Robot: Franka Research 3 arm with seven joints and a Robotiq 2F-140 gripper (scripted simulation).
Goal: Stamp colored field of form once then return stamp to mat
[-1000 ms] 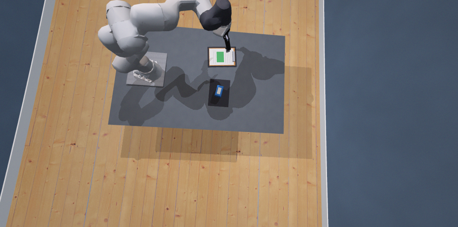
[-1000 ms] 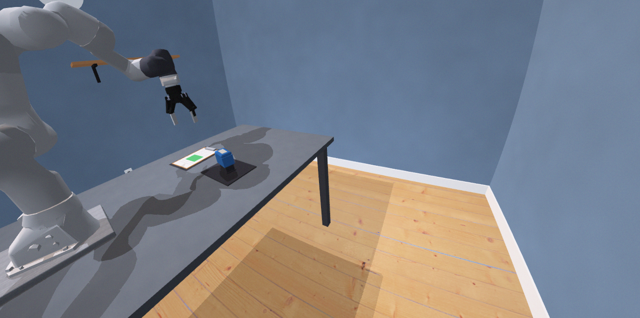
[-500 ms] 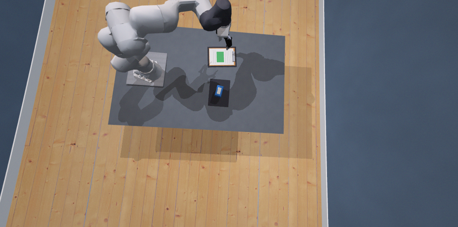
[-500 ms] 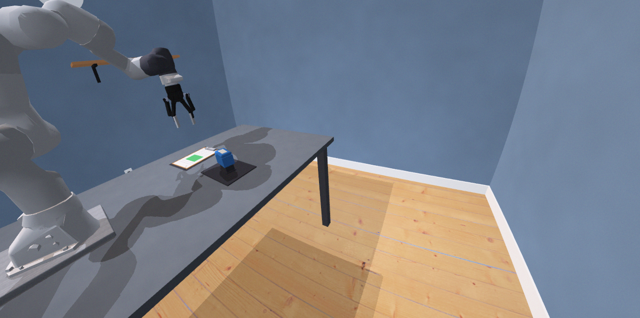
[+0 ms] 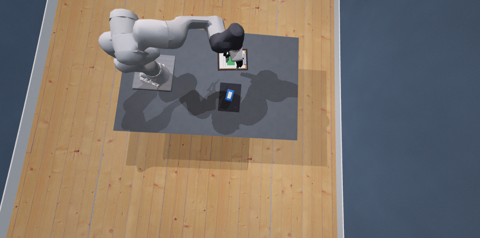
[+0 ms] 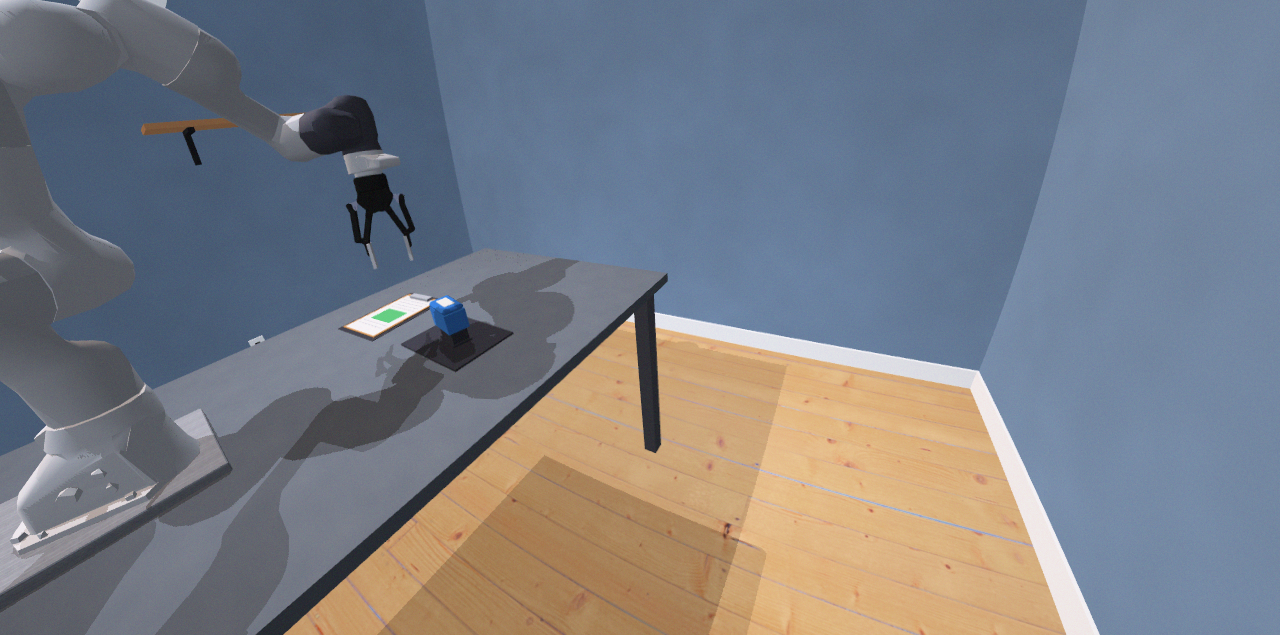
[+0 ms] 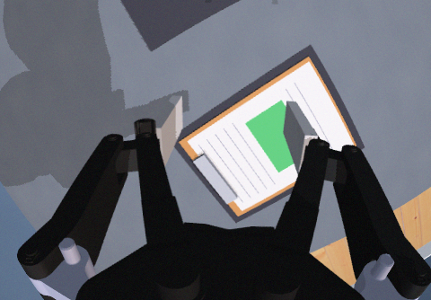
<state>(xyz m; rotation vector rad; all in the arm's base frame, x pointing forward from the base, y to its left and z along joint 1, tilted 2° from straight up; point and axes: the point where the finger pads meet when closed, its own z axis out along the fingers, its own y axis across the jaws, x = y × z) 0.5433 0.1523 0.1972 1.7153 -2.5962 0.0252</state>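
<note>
your grey bench (image 6: 572, 291) carries everything here, with the arm's base plate (image 5: 167, 60) bolted near one end. your white arm (image 5: 150, 35) reaches out over the bench and ends high above the form (image 6: 393, 314), well clear of the paper. the dark mat (image 5: 234, 105) lies just beside the form, not touching it. the form sits on an orange-edged clipboard, its green field (image 7: 266, 129) unmarked where it shows. your end effector (image 6: 391, 253) hangs fingers down, partly open at about half width, nothing between the fingers. one fingertip (image 7: 297, 129) lines up over the green field in the wrist view. the blue stamp (image 5: 229, 95) stands upright near the mat's middle, well apart from the end effector.
</note>
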